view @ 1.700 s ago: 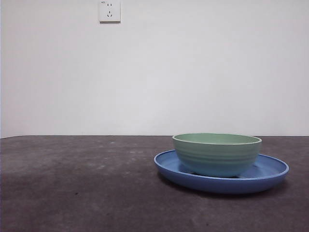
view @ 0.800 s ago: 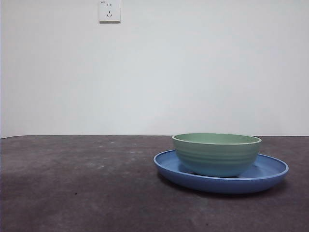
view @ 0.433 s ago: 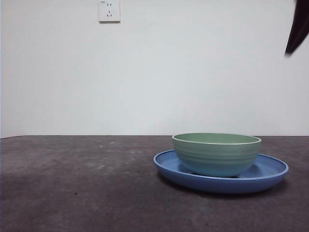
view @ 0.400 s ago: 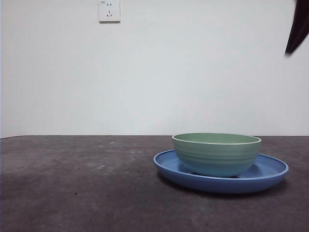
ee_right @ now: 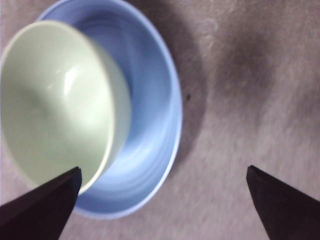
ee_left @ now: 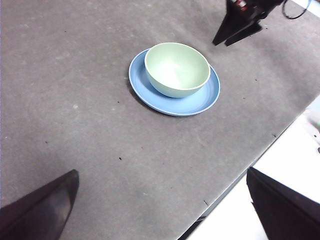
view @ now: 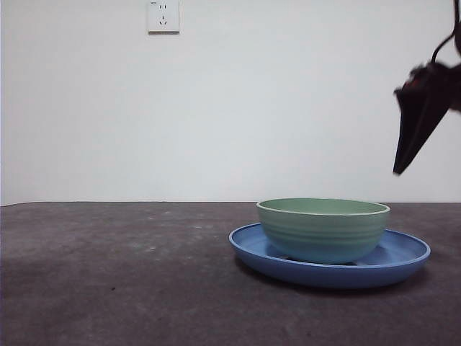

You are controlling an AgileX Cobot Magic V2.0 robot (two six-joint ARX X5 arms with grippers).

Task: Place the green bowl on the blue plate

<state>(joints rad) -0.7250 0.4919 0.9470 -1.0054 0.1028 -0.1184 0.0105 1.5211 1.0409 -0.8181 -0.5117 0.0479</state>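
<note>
No brand, label or readable writing showed on the bowl or plate. A white wall socket sat high on the plain white wall; small marks above it were too small to read.

Surface: a dark grey, matte, slightly mottled table, running back to the wall in the front view. In the left wrist view the table's edge ran diagonally, with pale floor beyond it.

The green bowl stood upright inside the blue plate, off-centre, nearer one side of the rim, with a broad crescent of bare plate on the other side. Nothing touched either.

The right gripper hung in the air above and to the side of the plate's edge, clear of bowl and plate; its jaws were spread wide in its own wrist view, bowl and plate between and below them, the picture somewhat blurred. It also showed at the far side of the plate in the left wrist view.

The left gripper was held high and well apart from the plate and bowl, jaws wide, holding nothing.

Open table lay all around the plate, widest on the side away from the right gripper.
</note>
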